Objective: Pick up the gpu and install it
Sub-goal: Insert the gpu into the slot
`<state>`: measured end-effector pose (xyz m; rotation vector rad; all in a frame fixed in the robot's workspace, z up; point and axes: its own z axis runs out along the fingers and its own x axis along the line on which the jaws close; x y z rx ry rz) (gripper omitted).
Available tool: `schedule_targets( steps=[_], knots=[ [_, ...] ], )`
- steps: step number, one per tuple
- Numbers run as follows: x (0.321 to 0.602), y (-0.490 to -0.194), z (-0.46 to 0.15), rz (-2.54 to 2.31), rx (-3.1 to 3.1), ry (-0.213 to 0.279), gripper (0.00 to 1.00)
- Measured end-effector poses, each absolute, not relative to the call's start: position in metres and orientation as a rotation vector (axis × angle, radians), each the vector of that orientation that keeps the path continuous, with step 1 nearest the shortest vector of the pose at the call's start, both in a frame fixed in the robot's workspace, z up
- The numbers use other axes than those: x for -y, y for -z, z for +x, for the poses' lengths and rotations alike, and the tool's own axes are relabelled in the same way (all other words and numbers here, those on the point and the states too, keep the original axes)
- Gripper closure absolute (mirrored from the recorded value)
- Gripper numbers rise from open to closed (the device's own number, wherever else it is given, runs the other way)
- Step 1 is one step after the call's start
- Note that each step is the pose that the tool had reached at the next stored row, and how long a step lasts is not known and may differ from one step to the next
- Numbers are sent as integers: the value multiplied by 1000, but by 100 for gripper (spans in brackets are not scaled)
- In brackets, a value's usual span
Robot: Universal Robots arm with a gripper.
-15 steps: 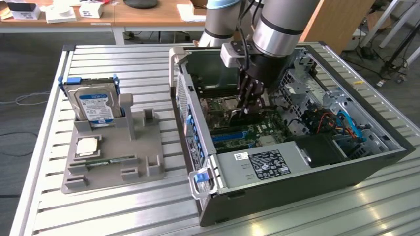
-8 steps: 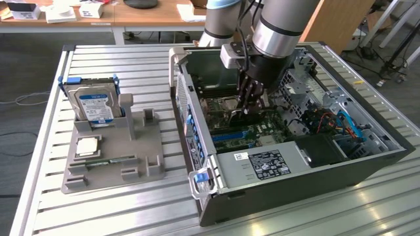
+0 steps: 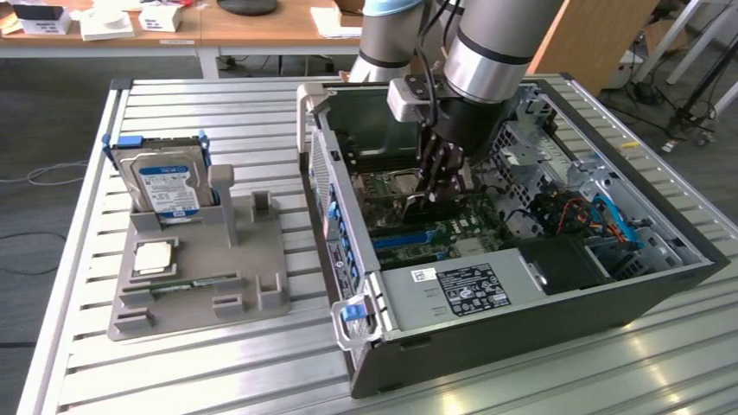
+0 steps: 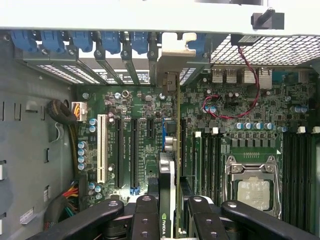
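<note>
Wrist view: gpu (image 4: 168, 175) inside case (image 4: 35, 150)

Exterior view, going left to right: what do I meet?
Silver hard drive with blue-white label → perforated grey end wall of the open black computer case → black gripper, shut on the thin green gpu card → bright blue flat cables inside the case.

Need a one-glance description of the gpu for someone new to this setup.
Look inside the open computer case, at the green motherboard. The gripper grips the gpu there, edge-on among the expansion slots. Unlike the bare slots beside it, it is a thin green card with a black cooler and a silver end bracket.
</note>
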<state>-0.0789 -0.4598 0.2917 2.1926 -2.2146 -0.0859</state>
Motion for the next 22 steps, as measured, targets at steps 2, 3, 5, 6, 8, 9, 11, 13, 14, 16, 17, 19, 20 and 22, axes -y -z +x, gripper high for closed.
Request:
schedule_targets(
  steps=[2, 3, 5, 6, 8, 9, 11, 13, 14, 16, 17, 19, 20, 22],
  knots=[
    [460, -291, -79, 2193, 2215, 86, 73],
    [460, -291, -79, 2193, 2214, 86, 73],
    [460, -289, -79, 2193, 2214, 86, 73],
    [460, -289, -79, 2193, 2214, 86, 73],
    [460, -287, -79, 2193, 2214, 86, 73],
    [460, -287, -80, 2193, 2215, 86, 73],
    [460, -286, -80, 2193, 2215, 86, 73],
    [460, -284, -80, 2193, 2215, 86, 73],
    [460, -284, -80, 2193, 2215, 86, 73],
    [460, -283, -80, 2193, 2215, 86, 73],
    [460, -282, -80, 2193, 2215, 86, 73],
    [460, -281, -81, 2193, 2215, 86, 73],
    [460, -280, -81, 2193, 2215, 86, 73],
    [460, -278, -81, 2193, 2215, 86, 73]
  ],
)
